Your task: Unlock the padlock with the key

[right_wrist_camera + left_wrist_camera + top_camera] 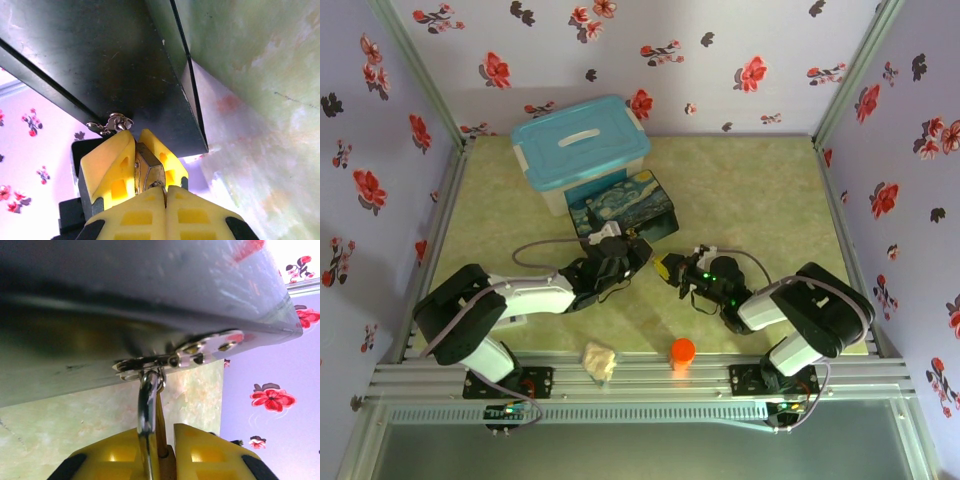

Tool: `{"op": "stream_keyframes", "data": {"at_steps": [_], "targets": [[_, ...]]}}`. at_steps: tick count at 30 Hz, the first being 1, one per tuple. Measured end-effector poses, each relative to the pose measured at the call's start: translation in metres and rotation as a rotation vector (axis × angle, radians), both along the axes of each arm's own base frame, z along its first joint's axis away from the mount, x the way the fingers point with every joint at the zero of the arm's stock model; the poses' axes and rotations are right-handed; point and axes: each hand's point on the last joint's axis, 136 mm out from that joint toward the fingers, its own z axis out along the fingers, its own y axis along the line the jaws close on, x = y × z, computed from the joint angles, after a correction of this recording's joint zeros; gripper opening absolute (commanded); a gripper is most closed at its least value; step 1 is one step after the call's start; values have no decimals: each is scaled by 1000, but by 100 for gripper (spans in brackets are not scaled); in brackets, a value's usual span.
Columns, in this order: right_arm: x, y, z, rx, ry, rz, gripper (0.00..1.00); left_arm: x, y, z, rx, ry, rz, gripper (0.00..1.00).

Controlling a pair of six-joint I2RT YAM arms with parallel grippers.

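Three views checked, one after another.

Top view: found left gripper [628,250] and right gripper [670,268] nose to nose at frame centre, just in front of the tin box [625,205] on the green table [750,190]. Placed the left one nearer the box, the right one just to its lower right. Lock and key too small to tell apart there.

Left wrist view: saw left gripper [161,455] at bottom centre, jaws narrow and clamped on the padlock [148,415]. Traced the shackle up from the fingers into the hasp [200,352] on the box edge, at mid-frame right of centre. Read the lock's long axis as running straight up the frame, along the finger line.

Right wrist view: saw right gripper [165,195] at bottom centre, jaws pressed together. Took the sliver of metal at their tip for the key [158,186]. Found the padlock's brass-coloured body directly above it, touching or nearly so, pinched between the left gripper's fingers [107,165]. Judged key and lock body roughly in line, key pointing up the frame at the lock's lower end. Cannot tell whether the blade has entered the keyway. Judged the coming move to be the right jaws opening, then closing again, left jaws bracing the lock.
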Motion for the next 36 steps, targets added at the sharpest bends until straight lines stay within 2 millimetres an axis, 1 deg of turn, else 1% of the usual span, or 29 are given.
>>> {"op": "stream_keyframes", "data": {"at_steps": [4,5,6,7,9,11,12,13,15,16,18,19,21,24,26,27,29,31,34,36], "targets": [[1,-1,3,35,32,-19,0,1,-1,4,-13,-10,0,0],[1,-1,3,33,31,-18,4,1,-1,3,-12,-9,0,0],[1,-1,2,26,28,-17,10,1,-1,3,-12,-9,0,0],[0,-2,1,13,20,-14,20,1,-1,3,-11,-8,-1,0],[-1,0,3,-30,-12,5,23,-3,-4,0,-9,1,-20,0],[-4,-2,1,-123,-50,27,29,-5,-5,-1,-8,6,-29,0],[-5,-2,5,-170,-81,42,32,-7,-6,-2,-3,12,-38,0],[-8,-3,10,-233,-118,59,37,-9,-8,-3,-6,17,-47,0],[-12,-8,18,-380,-190,86,44,-12,-11,0,-15,14,-67,0],[-15,-13,23,-470,-236,99,45,-13,-12,1,-17,15,-75,0],[-16,-23,37,-587,-327,117,48,-16,-12,-2,-6,24,-87,0],[-16,-27,45,-644,-380,128,48,-17,-11,-5,5,32,-93,0],[-16,-34,49,-748,-448,168,46,-19,-11,-9,22,43,-103,0],[-20,-41,31,-915,-490,278,40,-22,-9,-15,42,56,-113,0],[-27,-44,15,-1021,-530,369,35,-23,-9,-16,47,59,-117,0],[-31,-44,10,-1056,-552,404,35,-23,-9,-16,48,60,-117,0],[-40,-40,4,-1123,-635,490,34,-23,-9,-16,50,61,-117,0],[-46,-33,5,-1153,-725,541,35,-23,-9,-16,50,61,-117,0],[-51,-23,6,-1173,-863,581,35,-25,-8,-17,56,67,-120,0],[-52,-23,1,-1200,-912,600,35,-26,-8,-18,59,71,-124,0]]}}
